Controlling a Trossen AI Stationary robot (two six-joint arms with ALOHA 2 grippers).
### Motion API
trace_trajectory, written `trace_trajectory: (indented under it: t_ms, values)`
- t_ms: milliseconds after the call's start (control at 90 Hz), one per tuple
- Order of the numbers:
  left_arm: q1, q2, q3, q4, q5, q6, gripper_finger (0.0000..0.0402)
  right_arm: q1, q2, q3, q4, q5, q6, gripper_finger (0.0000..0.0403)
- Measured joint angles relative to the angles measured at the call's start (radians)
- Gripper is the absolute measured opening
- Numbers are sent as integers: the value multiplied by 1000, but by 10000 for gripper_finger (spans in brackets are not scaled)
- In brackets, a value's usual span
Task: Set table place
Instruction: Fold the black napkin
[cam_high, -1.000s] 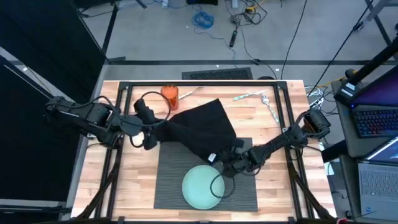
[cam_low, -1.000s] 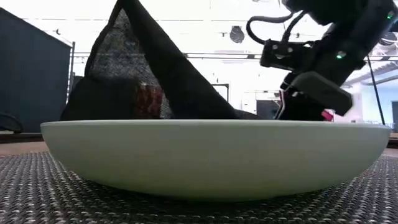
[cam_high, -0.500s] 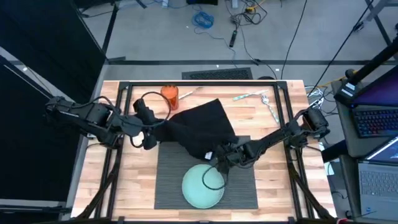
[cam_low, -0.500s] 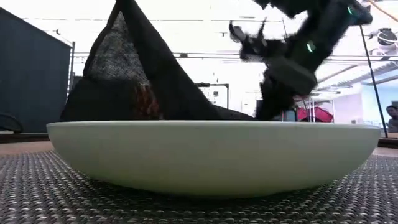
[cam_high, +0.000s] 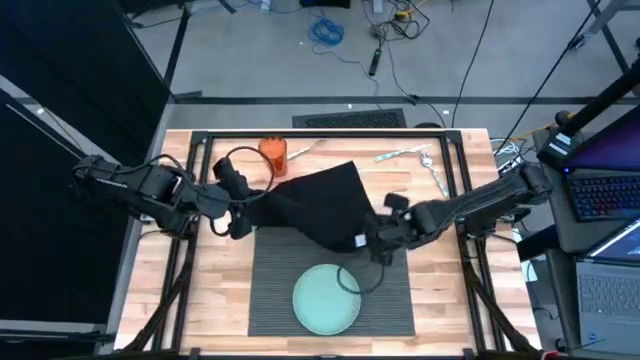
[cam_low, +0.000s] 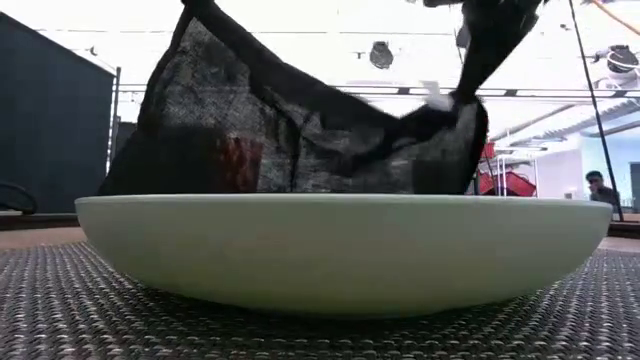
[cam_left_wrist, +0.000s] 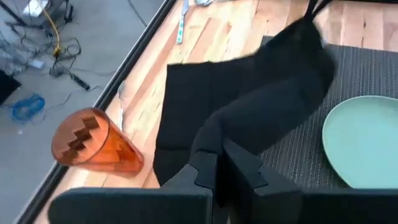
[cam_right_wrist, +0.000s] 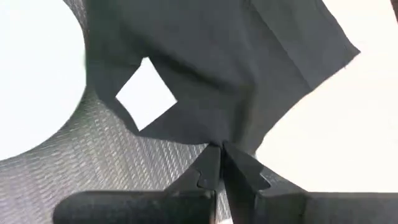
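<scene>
The black napkin (cam_high: 322, 205) is soft, thin and floppy, so it looks light and droops between the two holds; corners are the best places to pinch. The left fingers (cam_high: 243, 212) pinch its 9 o'clock corner. The right fingers (cam_high: 368, 240) pinch its 4 o'clock corner. It hangs over the ribbed grey placemat (cam_high: 390, 300) at 6 o'clock on the wooden table (cam_high: 200, 300), just behind the smooth round teal plate (cam_high: 322, 298).

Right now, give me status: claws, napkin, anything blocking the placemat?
Both claws, left and right, shut on the black cloth napkin, lifted between them. Pale teal round plate sits on the dark grey ribbed placemat. Napkin overhangs its far edge.
</scene>
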Motion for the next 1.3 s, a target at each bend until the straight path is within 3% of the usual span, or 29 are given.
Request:
trace_trajectory:
  t_ms: [189, 422, 678, 822, 933, 1078, 1189, 1300]
  values:
    - [-41, 0, 0, 1, 2, -86, 0, -11, -82, 45, -35, -13, 60, 0]
    - [-127, 22, -1, 3, 3, -224, 0, -33, -89, 47, -53, -119, 52, 0]
    - [-183, 101, -1, 103, -9, -312, 0, -34, -161, 47, -285, -95, 48, 0]
    - [-182, 160, -1, 173, -110, -291, 0, -35, -254, 47, -281, -33, 7, 0]
    - [-135, 169, -2, 218, -215, -254, 0, -77, -313, 47, -278, 24, -45, 0]
    - [-48, 171, -2, 345, -255, -127, 0, -131, -372, 47, -274, 143, -114, 0]
    - [41, 169, -1, 417, -254, -12, 0, -188, -399, 47, -252, 239, -192, 0]
    - [149, 171, -1, 429, -192, 69, 0, -253, -417, 47, -170, 298, -286, 0]
